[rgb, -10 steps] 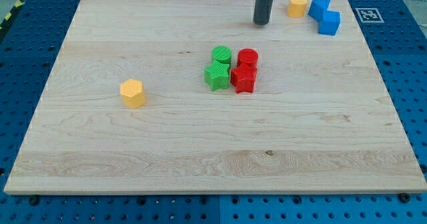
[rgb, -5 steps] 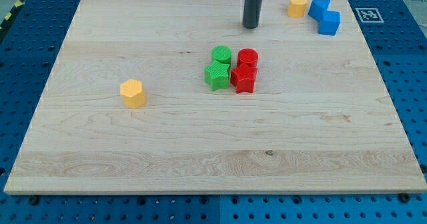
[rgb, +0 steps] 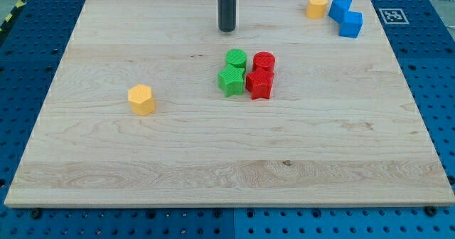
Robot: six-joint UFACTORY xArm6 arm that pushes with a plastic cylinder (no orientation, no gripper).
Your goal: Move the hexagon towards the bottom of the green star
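The yellow hexagon [rgb: 141, 99] sits alone on the wooden board's left part. The green star [rgb: 230, 80] lies near the middle, touching the green cylinder [rgb: 236, 58] above it and the red star [rgb: 259, 85] to its right. My tip [rgb: 227, 29] is at the view's top, above the green cylinder and apart from it, far up and right of the hexagon.
A red cylinder [rgb: 264, 61] sits above the red star. A yellow heart-shaped block [rgb: 317, 6] and two blue blocks [rgb: 345, 17] lie at the top right corner. The wooden board [rgb: 355, 161] rests on a blue pegboard table.
My tip has moved left along the top of the board, from above the red cylinder to above the green cylinder. No block has moved.
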